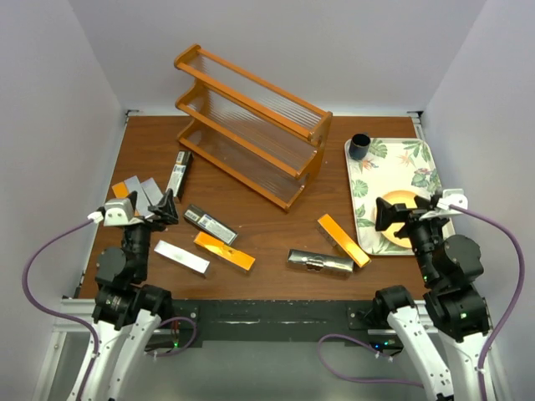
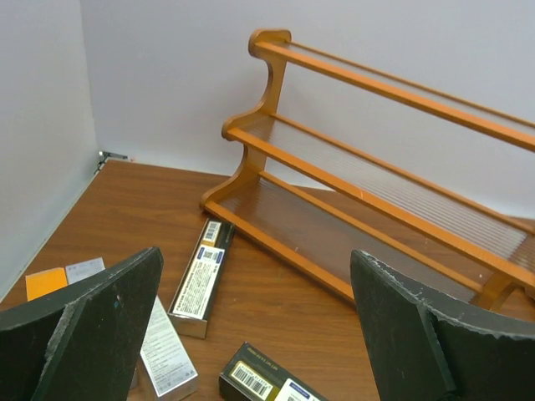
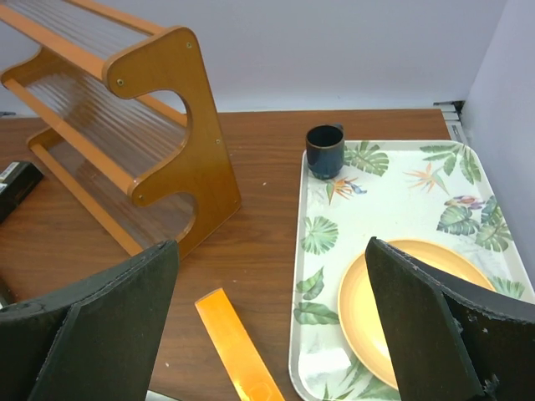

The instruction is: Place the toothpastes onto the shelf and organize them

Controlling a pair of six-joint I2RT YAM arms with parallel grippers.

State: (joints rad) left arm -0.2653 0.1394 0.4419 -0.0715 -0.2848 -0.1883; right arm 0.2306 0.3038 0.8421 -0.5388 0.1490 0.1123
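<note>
The orange-brown wooden shelf [image 1: 251,125] [image 2: 359,192] [image 3: 167,125] stands at the back of the table with nothing on its tiers. Several toothpastes lie flat in front of it. Among them are a silver carton [image 1: 178,174] [image 2: 201,277], a dark one [image 1: 209,224] [image 2: 263,380], two orange ones [image 1: 224,251] [image 1: 343,240] [image 3: 238,347] and another silver one [image 1: 320,262]. My left gripper [image 1: 163,207] [image 2: 255,257] hovers open over the left cluster. Near the tray's edge my right gripper [image 1: 386,213] [image 3: 269,246] is open too. Neither holds anything.
A leaf-patterned tray [image 1: 418,163] [image 3: 330,217] lies at the right with a dark mug [image 1: 359,146] [image 3: 324,150] and a yellow plate [image 1: 393,238] [image 3: 401,309] on it. Grey walls close the table at the left, back and right.
</note>
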